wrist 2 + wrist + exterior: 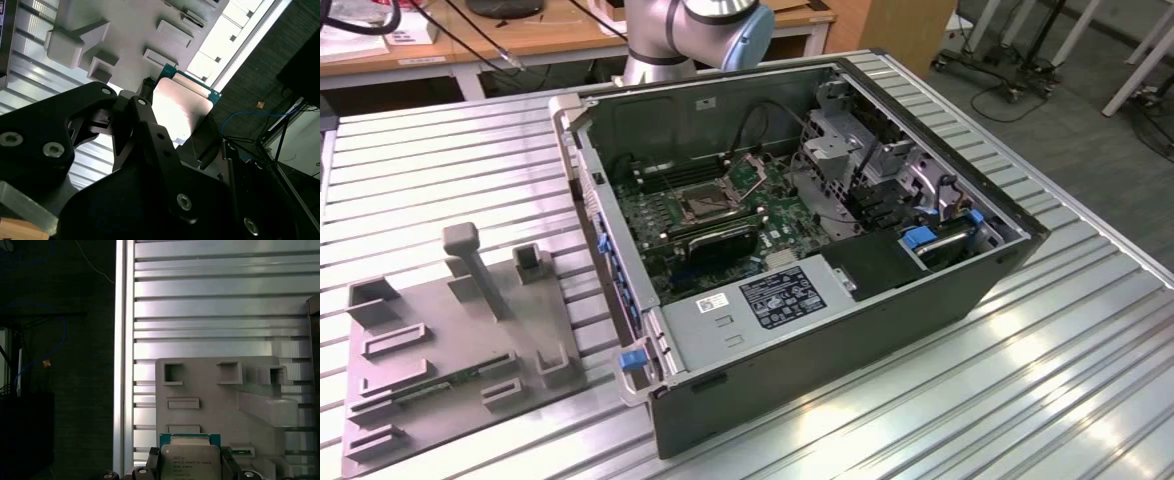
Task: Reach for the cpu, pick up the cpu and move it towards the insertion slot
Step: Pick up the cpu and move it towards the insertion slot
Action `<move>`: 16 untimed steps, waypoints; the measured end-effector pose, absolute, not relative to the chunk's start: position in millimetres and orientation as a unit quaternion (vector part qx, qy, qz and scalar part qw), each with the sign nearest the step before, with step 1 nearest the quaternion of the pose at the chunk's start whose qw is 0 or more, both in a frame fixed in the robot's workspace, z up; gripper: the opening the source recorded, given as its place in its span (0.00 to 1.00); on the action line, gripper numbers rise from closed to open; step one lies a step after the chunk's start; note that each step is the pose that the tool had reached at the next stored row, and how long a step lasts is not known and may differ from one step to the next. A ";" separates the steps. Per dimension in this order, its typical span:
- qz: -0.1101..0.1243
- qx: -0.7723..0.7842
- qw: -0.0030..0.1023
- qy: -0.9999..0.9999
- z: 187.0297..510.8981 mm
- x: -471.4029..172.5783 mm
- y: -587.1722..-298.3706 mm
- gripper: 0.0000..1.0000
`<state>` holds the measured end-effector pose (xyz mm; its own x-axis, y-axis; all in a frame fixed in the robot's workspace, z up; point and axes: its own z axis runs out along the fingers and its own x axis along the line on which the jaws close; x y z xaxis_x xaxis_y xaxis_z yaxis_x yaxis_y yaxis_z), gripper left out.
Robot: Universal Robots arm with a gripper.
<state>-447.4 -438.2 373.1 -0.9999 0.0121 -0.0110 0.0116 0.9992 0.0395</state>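
Observation:
The cpu (190, 461), a thin square chip with a pale metal top and a greenish rim, sits between the two black fingers of my gripper (190, 467), which is shut on it. In the second wrist view the cpu (182, 107) is held by its opposite edges in the gripper (177, 120), off the surface, with the grey tray (130, 30) behind it. The insertion slot (698, 207), a dark square socket with a silvery frame, lies on the green motherboard (767, 205) inside the open computer case. My arm (687, 30) rises behind the case.
The grey plastic tray (454, 340) with rectangular recesses and an upright post (470, 265) lies on the slatted metal table (454, 170) at the exterior view's left. The case walls (600, 230), a drive cage (854, 160) and a power supply (761, 300) surround the motherboard.

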 end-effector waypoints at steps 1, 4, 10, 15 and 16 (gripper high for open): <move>0.020 0.006 0.006 1.000 373.9 -447.4 -438.3 0.55; 0.020 0.006 0.006 1.000 376.2 -447.4 -438.3 0.55; 0.020 0.006 0.006 1.000 381.2 -447.4 -438.3 0.55; 0.020 0.006 0.006 1.000 385.4 -447.4 -438.3 0.55; 0.020 0.006 0.006 1.000 386.1 -447.4 -438.3 0.55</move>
<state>-447.4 -438.3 386.1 -0.9999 0.0120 -0.0110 0.0116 0.9992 0.0395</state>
